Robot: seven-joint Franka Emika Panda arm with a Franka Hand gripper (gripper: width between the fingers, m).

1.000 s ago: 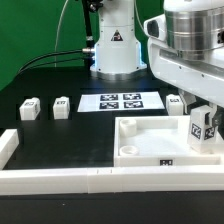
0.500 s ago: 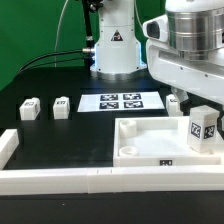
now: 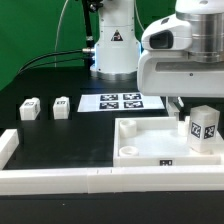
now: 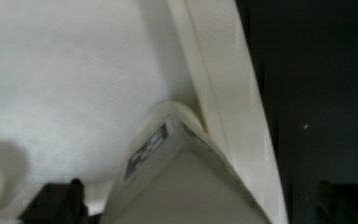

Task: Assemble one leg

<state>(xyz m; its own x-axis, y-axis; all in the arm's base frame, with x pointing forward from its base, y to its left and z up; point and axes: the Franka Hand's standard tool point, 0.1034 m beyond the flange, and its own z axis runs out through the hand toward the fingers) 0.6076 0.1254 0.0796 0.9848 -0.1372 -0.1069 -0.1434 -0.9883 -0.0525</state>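
The leg [image 3: 204, 129], a small white block with a black-and-white tag facing front, stands upright in the near right corner of the white tray piece [image 3: 146, 150] at the exterior view's right. My gripper [image 3: 192, 100] hangs just above it, with the jaws open and apart from the leg. In the wrist view the leg [image 4: 197, 170] rises between my dark fingertips [image 4: 59, 202], with a gap on each side. It stands on the tray floor [image 4: 69, 80] by the rim.
Two more small legs [image 3: 30, 107] [image 3: 61, 105] stand at the exterior view's left, and another [image 3: 172, 100] is partly hidden behind my gripper. The marker board [image 3: 122, 101] lies mid-table. Long white border bars [image 3: 70, 179] run along the front. The arm's base [image 3: 112, 45] is behind.
My gripper has let go of the leg. The leg stays standing in the tray corner.
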